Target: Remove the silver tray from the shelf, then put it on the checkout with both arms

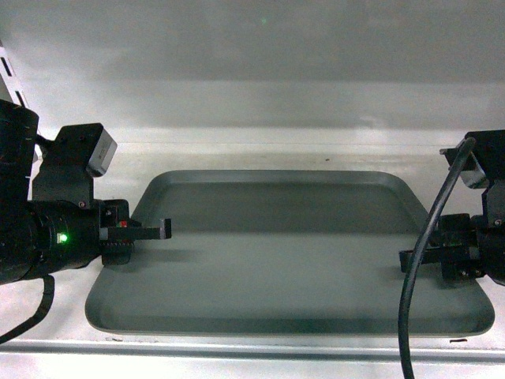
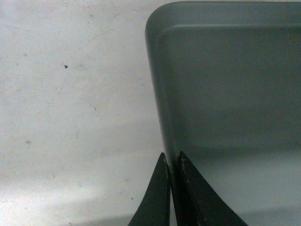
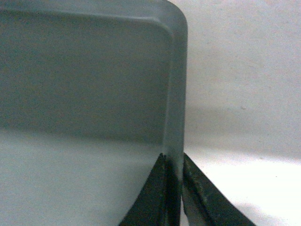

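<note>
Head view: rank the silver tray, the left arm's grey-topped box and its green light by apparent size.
1. silver tray, by far the largest.
2. grey-topped box.
3. green light, a tiny dot.

No readable text, label, brand, number or sign is showing in any view; the silver tray (image 1: 292,260), the shelf (image 1: 260,142) and both arms' housings are showing only plain, unmarked surfaces.
</note>
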